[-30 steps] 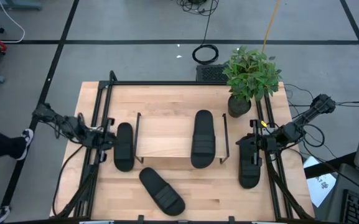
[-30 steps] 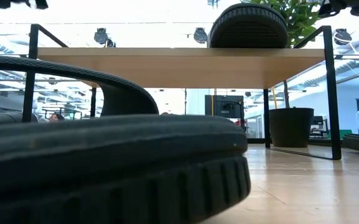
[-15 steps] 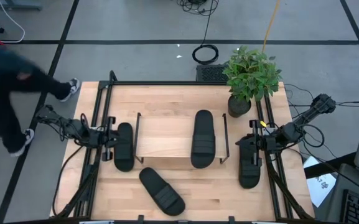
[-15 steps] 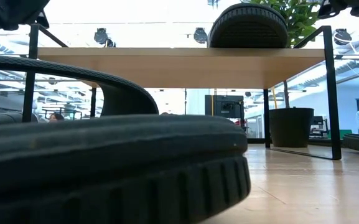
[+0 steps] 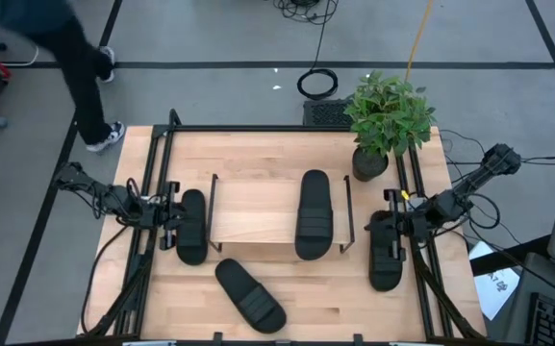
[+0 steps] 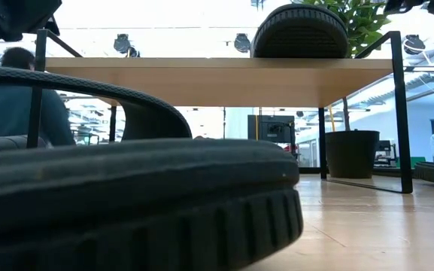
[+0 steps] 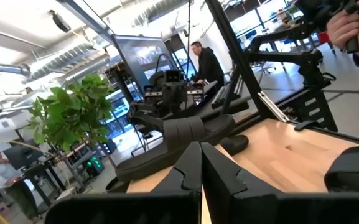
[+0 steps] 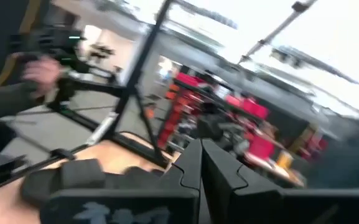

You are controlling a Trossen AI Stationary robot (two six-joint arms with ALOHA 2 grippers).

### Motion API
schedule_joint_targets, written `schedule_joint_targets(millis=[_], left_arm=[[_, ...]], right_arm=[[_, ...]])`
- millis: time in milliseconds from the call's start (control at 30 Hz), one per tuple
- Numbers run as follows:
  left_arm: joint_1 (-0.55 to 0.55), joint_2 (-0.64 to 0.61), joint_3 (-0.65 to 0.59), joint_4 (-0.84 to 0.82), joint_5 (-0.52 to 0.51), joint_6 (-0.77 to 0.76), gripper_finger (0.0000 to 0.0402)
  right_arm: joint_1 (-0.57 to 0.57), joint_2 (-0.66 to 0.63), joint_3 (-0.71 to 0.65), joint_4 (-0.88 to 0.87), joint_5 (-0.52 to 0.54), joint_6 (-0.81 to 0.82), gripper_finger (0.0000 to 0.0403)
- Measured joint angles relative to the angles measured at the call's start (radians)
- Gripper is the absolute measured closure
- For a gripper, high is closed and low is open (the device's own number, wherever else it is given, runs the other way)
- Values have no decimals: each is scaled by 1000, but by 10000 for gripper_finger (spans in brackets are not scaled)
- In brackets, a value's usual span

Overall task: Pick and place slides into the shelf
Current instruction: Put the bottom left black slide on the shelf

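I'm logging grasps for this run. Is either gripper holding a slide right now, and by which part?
Neither. The left gripper and the right gripper both have their fingers shut together with nothing between them, each beside a slide lying on the table.

Potted plant (image 5: 389, 120) sits at my table's (image 5: 258, 154) far right corner, dark pot, leafy top. Coiled black cable (image 5: 317, 84) on the floor just beyond the table. A person (image 5: 61, 53) is on the floor off the far left corner; papers (image 5: 496, 281) lie right of the table.
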Motion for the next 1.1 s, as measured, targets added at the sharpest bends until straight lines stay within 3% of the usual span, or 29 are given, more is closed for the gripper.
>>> schedule_joint_targets(millis=[100, 300, 500, 800, 1100], left_arm=[[0, 0, 0, 18, 0, 13, 400], [0, 0, 0, 54, 0, 12, 389], [0, 0, 0, 51, 0, 3, 381], [0, 0, 0, 50, -43, 0, 400], [0, 0, 1, 50, -45, -11, 378]], right_arm=[[0, 30, 0, 25, -79, -25, 403], [0, 98, 0, 98, -109, 58, 403], [3, 173, 6, 210, -253, 40, 403], [56, 409, 192, 124, -197, 33, 403], [126, 750, 469, 91, -159, -53, 403]])
